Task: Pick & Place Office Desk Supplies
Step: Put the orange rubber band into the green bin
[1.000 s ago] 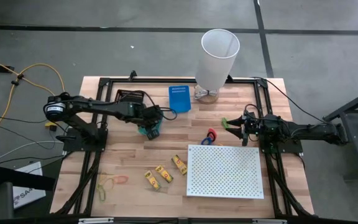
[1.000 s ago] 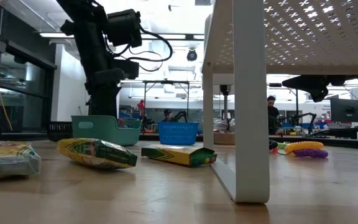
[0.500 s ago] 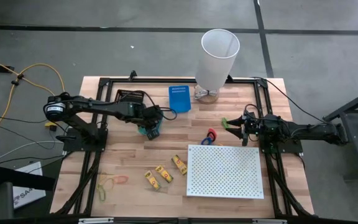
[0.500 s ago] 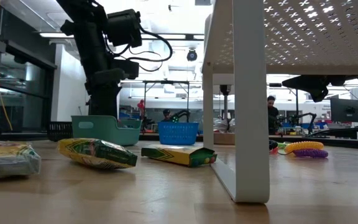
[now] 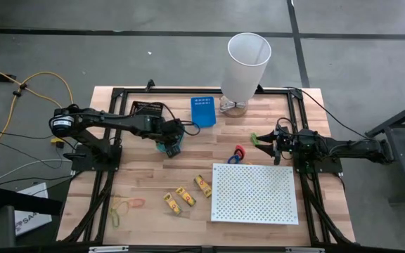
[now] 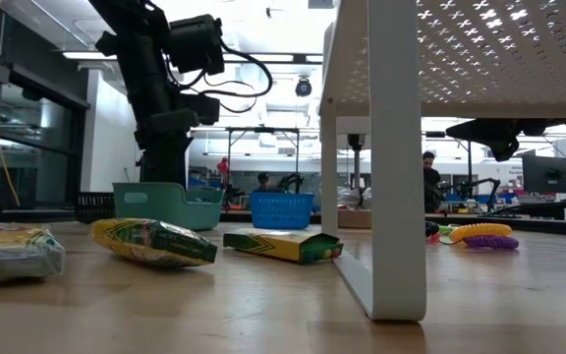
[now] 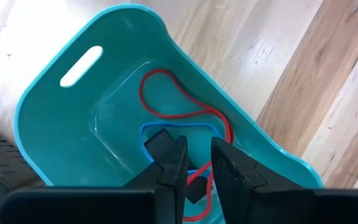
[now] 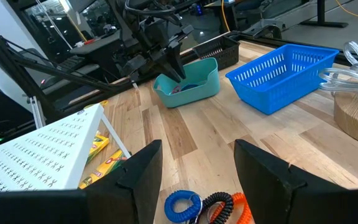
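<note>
The left hand (image 5: 172, 145) was down inside the little teal bin (image 5: 167, 147) on the left half of the tabletop (image 5: 146, 179), right next to the black basket (image 5: 146, 109). In the left wrist view its fingers (image 7: 174, 163) sat only a narrow gap apart and nothing was pinched between them. A red rubber band (image 7: 185, 106) lay loose on the bin floor, with a blue loop (image 7: 179, 128) just under the fingertips, and more red showed lower down by the fingers, hard to say what exactly.

The right hand (image 5: 267, 143) was parked over the right side of the tabletop, fingers (image 8: 132, 177) spread wide and holding nothing. Just beside it on the wood lay a blue coil (image 8: 182, 204) and a black-and-orange coil (image 8: 229, 208).

The rest of the supplies were still out on the tabletop: three yellow-and-red packs (image 5: 185, 196) in a row left of the white perforated board (image 5: 254, 193), and a few rubber-band loops (image 5: 125, 206) near the front left corner. The blue basket (image 5: 202, 110) stood at the back next to the tall white bin (image 5: 246, 65). In the low view the packs (image 6: 153, 242) lay flat in the foreground, with a person (image 6: 429, 182) in the room behind.
</note>
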Controlling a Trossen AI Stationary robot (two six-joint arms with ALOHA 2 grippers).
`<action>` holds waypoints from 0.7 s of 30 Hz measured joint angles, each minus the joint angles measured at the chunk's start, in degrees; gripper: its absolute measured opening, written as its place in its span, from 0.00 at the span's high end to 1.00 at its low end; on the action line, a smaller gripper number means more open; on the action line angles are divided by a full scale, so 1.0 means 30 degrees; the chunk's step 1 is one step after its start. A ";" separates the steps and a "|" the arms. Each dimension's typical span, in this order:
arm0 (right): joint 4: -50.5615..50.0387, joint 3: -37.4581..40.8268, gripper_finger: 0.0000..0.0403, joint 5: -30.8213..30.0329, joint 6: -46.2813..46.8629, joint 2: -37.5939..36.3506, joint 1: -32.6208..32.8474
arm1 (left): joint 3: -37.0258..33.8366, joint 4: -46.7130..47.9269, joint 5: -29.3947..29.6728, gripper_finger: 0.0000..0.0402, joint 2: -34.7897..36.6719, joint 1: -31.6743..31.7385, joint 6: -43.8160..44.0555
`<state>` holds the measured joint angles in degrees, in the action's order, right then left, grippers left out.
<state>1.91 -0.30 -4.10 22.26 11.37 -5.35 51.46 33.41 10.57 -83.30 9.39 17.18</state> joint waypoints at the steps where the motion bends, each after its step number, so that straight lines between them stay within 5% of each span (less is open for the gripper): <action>1: 0.0006 0.0000 0.53 0.0000 0.0000 -0.0005 -0.0006 | 0.0000 -0.0009 -0.0007 0.83 0.0154 0.0000 -0.0005; 12: 0.0000 0.0001 0.53 0.0000 0.0000 -0.0006 -0.0006 | 0.0000 0.0411 -0.0874 0.83 0.2943 -0.1118 0.0042; 21: 0.0007 -0.0005 0.53 0.0000 0.0000 0.0001 0.0000 | 0.0000 0.2399 0.0069 0.83 0.4405 -0.4382 0.3100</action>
<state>1.93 -0.31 -4.10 22.26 11.38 -5.35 51.46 40.60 10.78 -70.09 -3.76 26.48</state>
